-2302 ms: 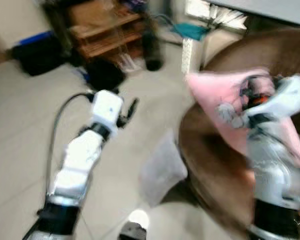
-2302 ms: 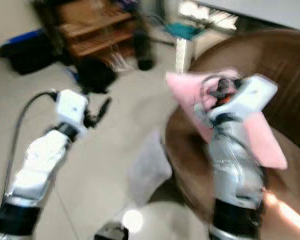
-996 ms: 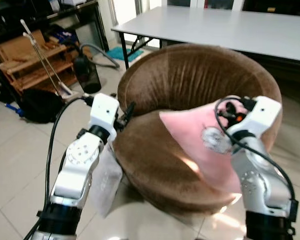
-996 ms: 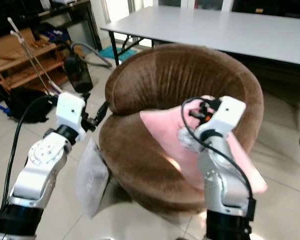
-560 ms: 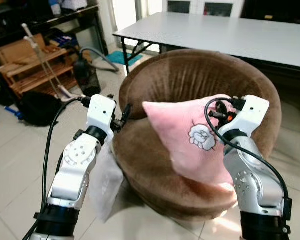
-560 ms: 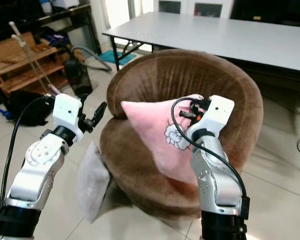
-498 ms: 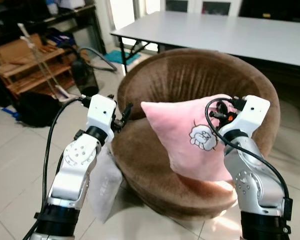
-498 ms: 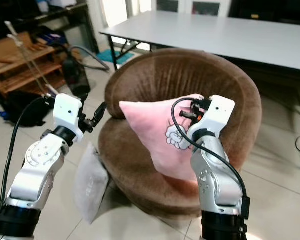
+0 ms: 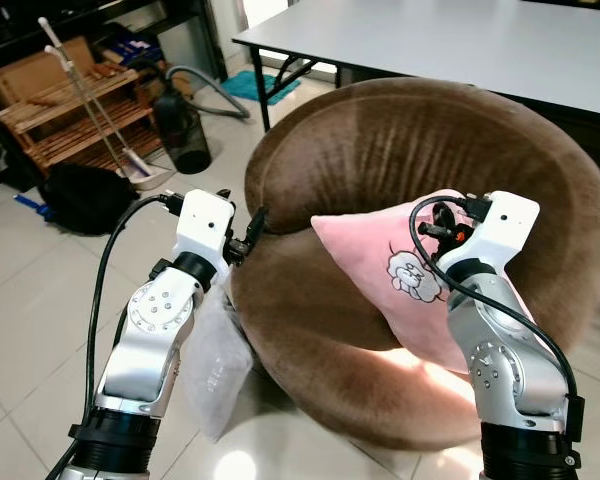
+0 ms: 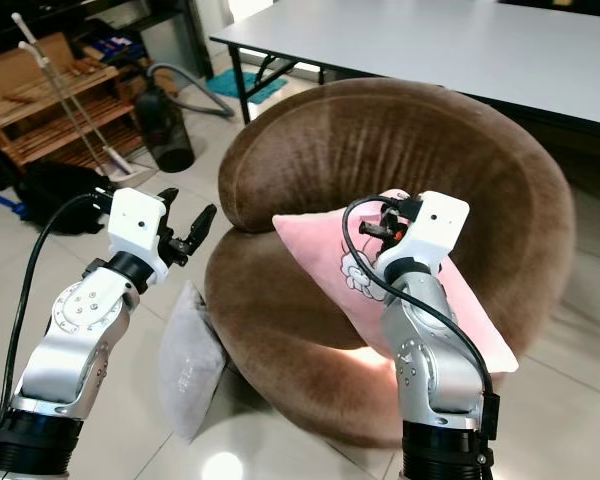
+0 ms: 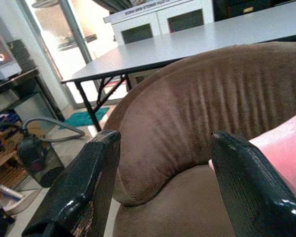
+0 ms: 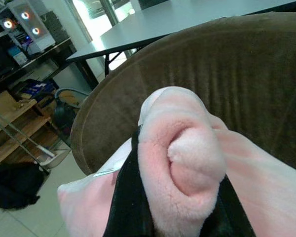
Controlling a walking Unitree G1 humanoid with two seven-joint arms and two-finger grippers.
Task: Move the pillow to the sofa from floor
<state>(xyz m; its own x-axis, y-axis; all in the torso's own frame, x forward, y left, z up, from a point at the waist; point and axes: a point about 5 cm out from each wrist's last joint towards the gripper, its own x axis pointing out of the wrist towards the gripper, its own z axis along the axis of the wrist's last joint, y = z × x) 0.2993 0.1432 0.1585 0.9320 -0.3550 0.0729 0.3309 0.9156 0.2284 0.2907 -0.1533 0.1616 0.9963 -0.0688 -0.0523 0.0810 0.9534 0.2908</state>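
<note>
The right gripper (image 12: 170, 217) has its two black fingers squeezed tight on a bunched-up corner of the fluffy pink pillow with the little cartoon sheep print (image 9: 400, 290); you can see the plush bulging out between them in the right wrist view. So it's clamped on the pillow's upper corner, and the rest of the pillow hangs down and away from it toward the seat.

What's changed: half a second back the pillow was held up at about the same height, with its point sticking out to the left. Now it's still held up and tucked further in, and its lower edge hangs in the air in front of the round brown velvety tub sofa (image 9: 380, 150). The camera has tipped a bit too, so some of that shift is just the view. Either way I'd say the carry isn't done yet and the pillow still has to be moved and set down on the seat.

The left gripper (image 10: 185, 232) is spread wide open, holding nothing, hovering just beside the sofa's left rim.

Further out, there's a second pale grey pillow (image 10: 185, 365) leaning on the tiled floor against the sofa's base, a grey table (image 9: 460, 30) behind, and a wooden shelf rack (image 9: 75, 110) with a vacuum off to the left.
</note>
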